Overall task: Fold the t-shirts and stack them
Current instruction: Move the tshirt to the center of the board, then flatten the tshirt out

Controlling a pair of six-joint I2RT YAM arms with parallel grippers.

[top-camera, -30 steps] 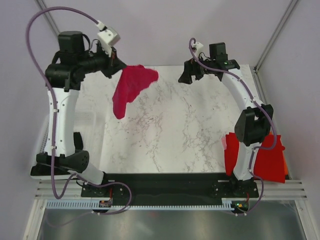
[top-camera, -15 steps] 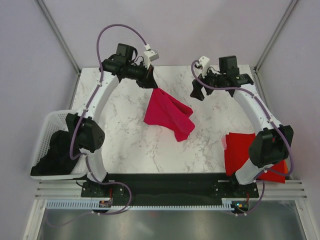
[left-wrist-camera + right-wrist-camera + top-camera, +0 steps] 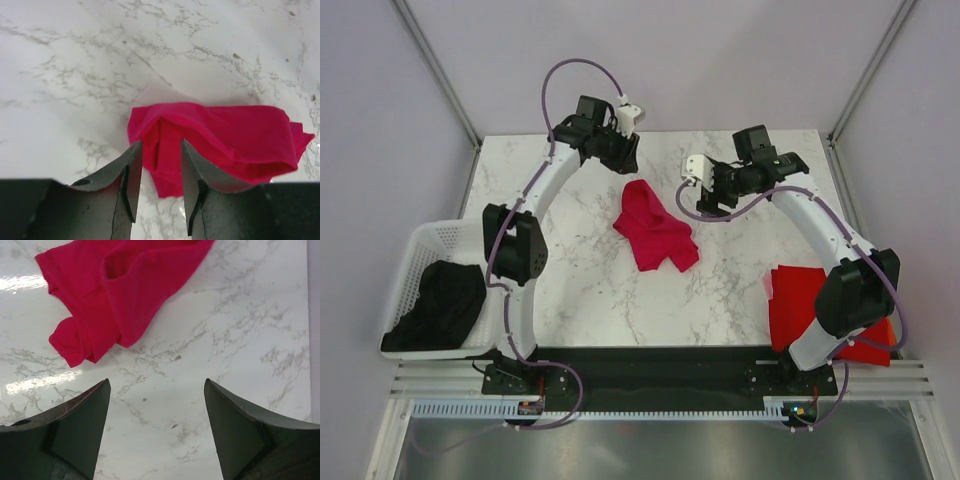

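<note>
At the near right corner of the marble counter [image 3: 590, 295], a flat stack of folded red shirts [image 3: 798, 300] hangs partly over the edge, with a sliver of orange beneath it. Off the left edge sits a white basket [image 3: 413, 243] holding dark cloth [image 3: 445, 300]. Past the middle of the counter, toward the far edge, a crimson-pink shirt [image 3: 655, 232] lies in a loose, crumpled heap, doubled over itself, with no sleeve or collar clearly laid out. The left pincer [image 3: 160, 145] hovers at the heap's far end, fingers narrowly parted and seemingly holding nothing. The right pincer [image 3: 156, 385] hangs just beside the heap's right side, spread wide and empty. This looks like the start of the folding step: next, each pincer probably needs to pinch an edge and draw the shirt flat.
</note>
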